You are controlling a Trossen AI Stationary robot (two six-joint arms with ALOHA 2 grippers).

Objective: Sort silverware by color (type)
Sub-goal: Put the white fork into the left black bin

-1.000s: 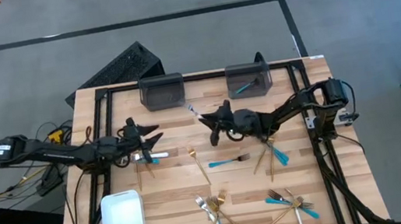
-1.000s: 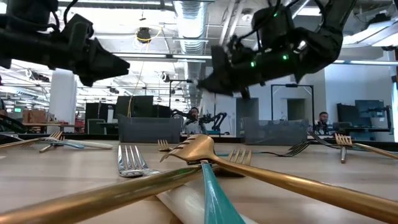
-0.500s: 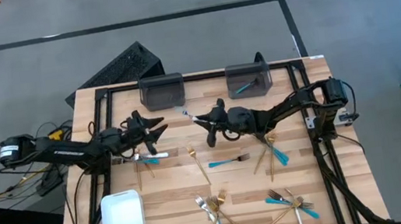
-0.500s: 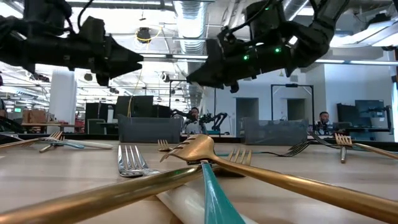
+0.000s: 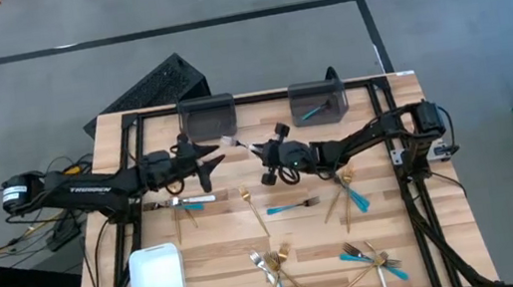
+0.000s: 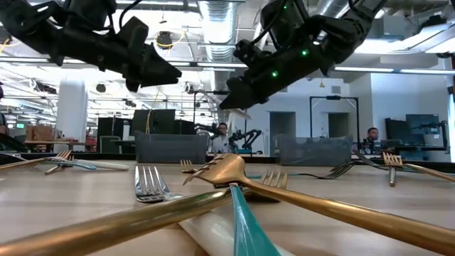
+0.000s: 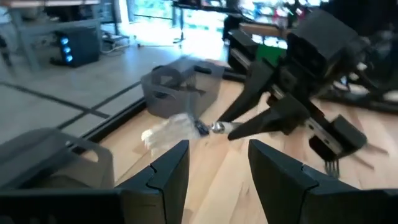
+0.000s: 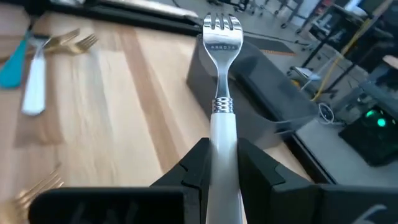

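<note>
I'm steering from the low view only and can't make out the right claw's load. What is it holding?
Observer: A fork with a white handle and silver tines, pinched by its handle in the right claw.
Operator: And the left claw?
Observer: The left claw is open and faces the fork's free end, with no contact that I can see.
Operator: Anything sorted so far?
Observer: From above, the right bin holds one turquoise utensil.
</note>
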